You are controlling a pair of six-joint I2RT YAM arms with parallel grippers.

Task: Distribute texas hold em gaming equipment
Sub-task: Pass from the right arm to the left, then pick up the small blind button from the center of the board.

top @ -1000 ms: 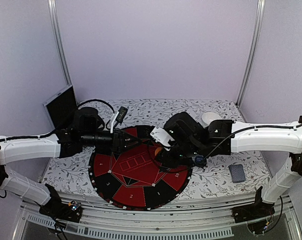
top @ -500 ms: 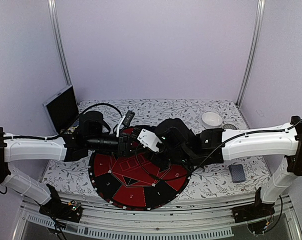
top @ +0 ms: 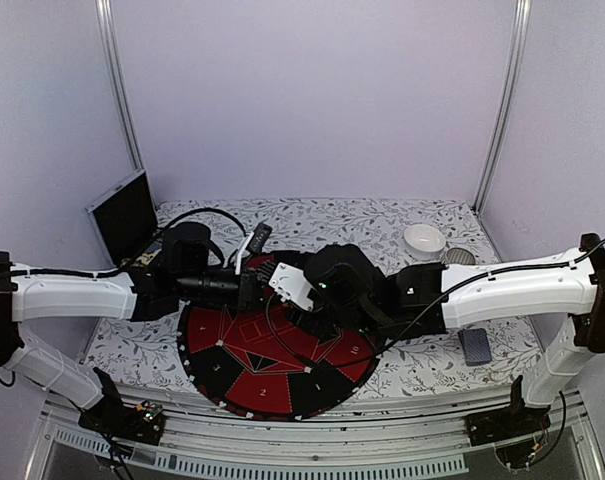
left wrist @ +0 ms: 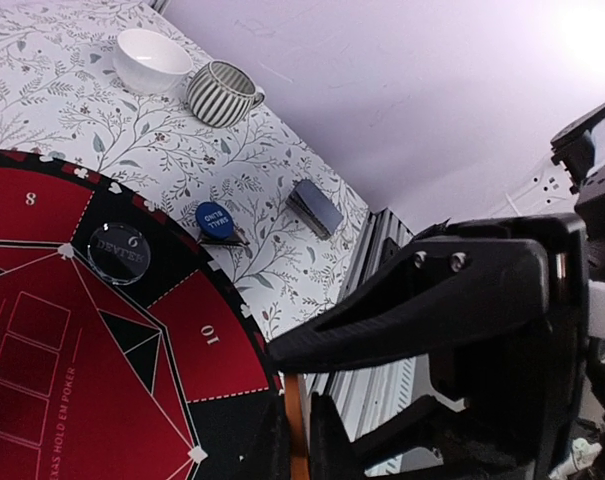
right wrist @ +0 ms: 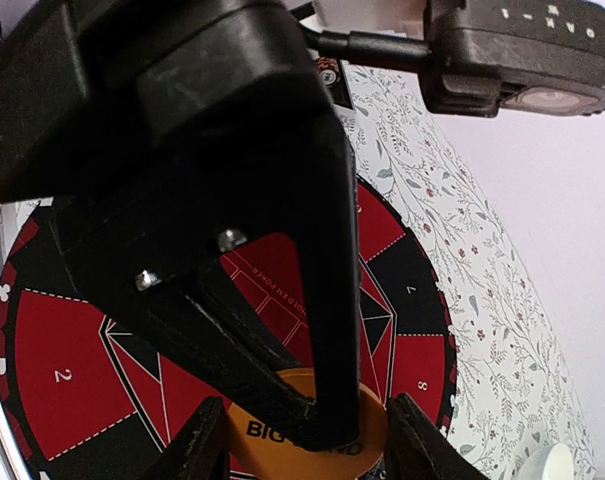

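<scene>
left claw [left wrist: 298, 420]: squeezed right down on the thin edge of the orange disc [right wrist: 257, 430]. You can see a sliver of orange pinched between its fingers.
right claw [right wrist: 307, 440]: roughly half open, with that same orange disc sitting between its two fingers and touching both. So both claws have hold of it at once.
orange disc: says BIG BLIND. It's held up off the poker mat [top: 262, 390], over the mat's 12 o'clock side, where the two arms meet nose to nose.
blue disc [left wrist: 214, 220]: lying flat on the flowery surface, just outside the mat's black rim at about 3 o'clock, by the line between the 9 and 10 wedges.
triangle marker [left wrist: 234, 238]: tiny dark thing right against the blue disc on its outer side. It's too small for me to make out more.
dealer button [left wrist: 119, 252]: clear disc, flat in the 9 wedge, near the blue disc.
card deck [top: 474, 345]: grey-blue backs up, on the flowery surface [top: 422, 375], off the mat at 3 o'clock and well apart from both claws.
bowl and cup: white bowl [top: 423, 240] and ribbed grey cup [left wrist: 222, 93] sit just beside each other, at about 2 o'clock from the mat.
</scene>
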